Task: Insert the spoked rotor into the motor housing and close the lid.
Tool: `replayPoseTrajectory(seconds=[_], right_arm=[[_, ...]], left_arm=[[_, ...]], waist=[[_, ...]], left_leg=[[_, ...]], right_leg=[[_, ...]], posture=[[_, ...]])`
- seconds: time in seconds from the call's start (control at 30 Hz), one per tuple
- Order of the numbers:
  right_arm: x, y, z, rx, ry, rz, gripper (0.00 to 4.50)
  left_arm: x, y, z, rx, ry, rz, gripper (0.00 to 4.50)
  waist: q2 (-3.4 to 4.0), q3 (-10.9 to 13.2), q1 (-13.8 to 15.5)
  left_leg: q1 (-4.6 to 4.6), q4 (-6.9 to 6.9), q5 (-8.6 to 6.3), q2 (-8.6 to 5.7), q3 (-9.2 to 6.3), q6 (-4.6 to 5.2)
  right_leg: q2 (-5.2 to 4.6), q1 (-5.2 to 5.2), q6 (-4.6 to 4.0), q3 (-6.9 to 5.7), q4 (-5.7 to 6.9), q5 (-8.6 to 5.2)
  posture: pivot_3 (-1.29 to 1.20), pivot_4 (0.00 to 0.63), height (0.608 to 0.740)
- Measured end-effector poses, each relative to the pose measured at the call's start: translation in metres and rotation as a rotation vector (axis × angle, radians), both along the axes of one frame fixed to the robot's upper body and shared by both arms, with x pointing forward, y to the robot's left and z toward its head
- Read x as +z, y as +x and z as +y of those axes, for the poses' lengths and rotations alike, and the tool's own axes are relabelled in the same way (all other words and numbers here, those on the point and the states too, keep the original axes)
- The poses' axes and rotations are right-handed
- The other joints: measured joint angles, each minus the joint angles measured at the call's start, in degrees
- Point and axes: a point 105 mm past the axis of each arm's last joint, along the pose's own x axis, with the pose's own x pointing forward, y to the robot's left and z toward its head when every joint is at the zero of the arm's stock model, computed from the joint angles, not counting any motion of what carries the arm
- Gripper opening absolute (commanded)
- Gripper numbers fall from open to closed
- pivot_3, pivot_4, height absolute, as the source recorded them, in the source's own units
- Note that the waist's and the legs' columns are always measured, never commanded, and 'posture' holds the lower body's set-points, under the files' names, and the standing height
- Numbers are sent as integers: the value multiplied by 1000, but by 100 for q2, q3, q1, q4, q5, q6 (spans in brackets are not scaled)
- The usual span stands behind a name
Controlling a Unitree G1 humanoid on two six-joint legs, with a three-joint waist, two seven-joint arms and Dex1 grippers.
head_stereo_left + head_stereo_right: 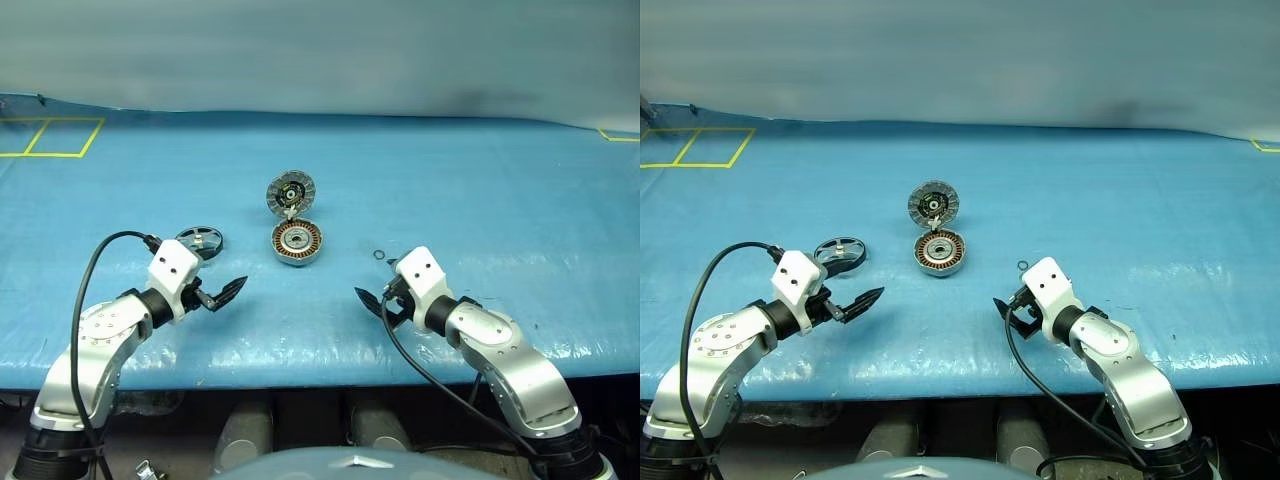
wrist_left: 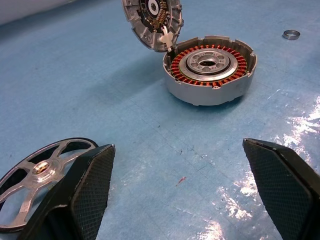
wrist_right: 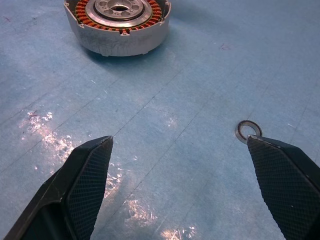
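Table (image 1: 480, 200) bears one motor housing (image 1: 297, 243), one spoked rotor (image 1: 199, 240), one washer (image 1: 379, 254)

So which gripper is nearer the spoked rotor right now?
Left. The left gripper hovers just in front of the spoked rotor, jaws open. The right gripper is across the table, beyond the motor housing.

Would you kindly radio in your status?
Left gripper, right gripper open, empty. Black silver-spoked rotor on blue mat; grey copper-wound motor housing open, hinged lid raised. Small metal ring nearby.
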Motion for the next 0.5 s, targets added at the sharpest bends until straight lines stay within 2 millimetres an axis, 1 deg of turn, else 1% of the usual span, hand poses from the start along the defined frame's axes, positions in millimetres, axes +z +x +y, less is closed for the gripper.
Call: replayPoseTrajectory(seconds=[0.5], right_arm=[[0,0,0,1,-1,0,4500]], left_arm=[[2,1,-1,-7,0,-5,4453]], waist=[[0,0,0]], left_leg=[[0,0,0,0,0,0]], right_leg=[[0,0,0,0,0,0]], posture=[[0,150,740]])
